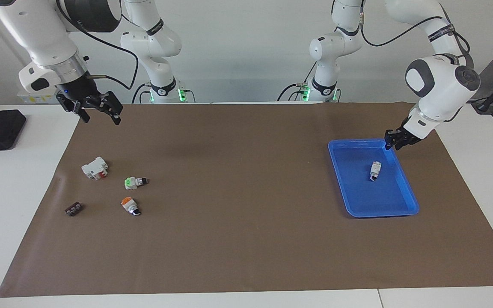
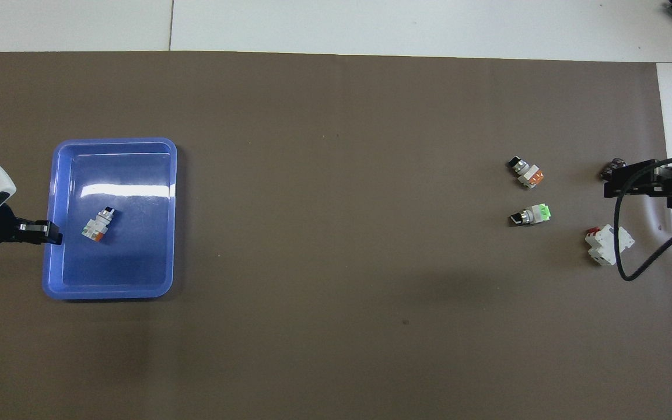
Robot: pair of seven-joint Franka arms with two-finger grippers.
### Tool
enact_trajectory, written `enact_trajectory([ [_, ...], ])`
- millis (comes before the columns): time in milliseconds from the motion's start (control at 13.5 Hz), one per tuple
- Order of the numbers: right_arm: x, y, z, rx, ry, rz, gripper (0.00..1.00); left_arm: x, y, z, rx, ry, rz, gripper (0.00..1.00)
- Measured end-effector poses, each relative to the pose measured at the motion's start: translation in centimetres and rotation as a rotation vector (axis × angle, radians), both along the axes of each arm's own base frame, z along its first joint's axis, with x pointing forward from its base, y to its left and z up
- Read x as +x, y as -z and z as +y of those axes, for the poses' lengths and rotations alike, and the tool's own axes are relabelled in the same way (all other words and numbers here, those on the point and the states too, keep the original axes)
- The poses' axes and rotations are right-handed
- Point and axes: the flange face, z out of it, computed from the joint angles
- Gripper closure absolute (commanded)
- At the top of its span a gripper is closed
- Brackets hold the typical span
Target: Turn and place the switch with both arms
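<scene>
Switch lying on its side in blue tray, likely light, rigid, slick plastic; gripping across white middle body advisable. Left gripper hovering over tray rim, clutching nothing. Right gripper waiting, fingers spread, empty.

Right pincer partly cut off at overhead view's edge

One camera is looking down from high across the desk, facing both arm bases. The other is looking steeply down from above the robots' end. Both are sitting well back, sharing the brown mat and blue tray, half a turn apart.
</scene>
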Motion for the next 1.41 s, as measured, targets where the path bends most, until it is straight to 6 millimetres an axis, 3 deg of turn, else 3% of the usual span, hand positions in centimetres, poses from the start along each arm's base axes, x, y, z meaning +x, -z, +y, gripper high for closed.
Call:
enact_trajectory([
  [297,-0.2,0.1,0.8,-0.029,-0.022,0.016,0.0,3.8,-7.6,0.3,-0.004,0.01,-0.037,0.32],
  [520,-0.2,-0.1,1.9,-0.029,-0.041,0.019,0.0,5.5,-12.3,-1.7,-0.009,0.01,-0.037,0.33],
  [818,-0.2,-0.2,1.9,-0.029,-0.042,0.016,0.0,4.8,-15.7,-9.7,-0.006,0.005,0.035,0.32],
  [966,-0.2,-0.2,1.8,-0.029,-0.04,0.016,0.0,3.9,-17.9,-12.5,0.0,0.016,0.062,0.32],
  [1115,-0.2,-0.2,1.4,-0.029,-0.032,0.016,0.0,2.9,-19.9,-13.5,0.003,0.034,0.085,0.25],
  [1189,-0.2,-0.3,1.2,-0.029,-0.029,0.016,0.0,2.6,-20.6,-13.6,0.004,0.036,0.094,0.05],
  [1264,-0.2,-0.3,1.2,-0.029,-0.028,0.016,0.0,2.4,-21.0,-13.5,0.005,0.036,0.097,0.0],
  [1412,-0.2,-0.2,1.2,-0.029,-0.028,0.017,0.0,2.1,-22.0,-13.1,0.006,0.027,0.081,0.0],
])
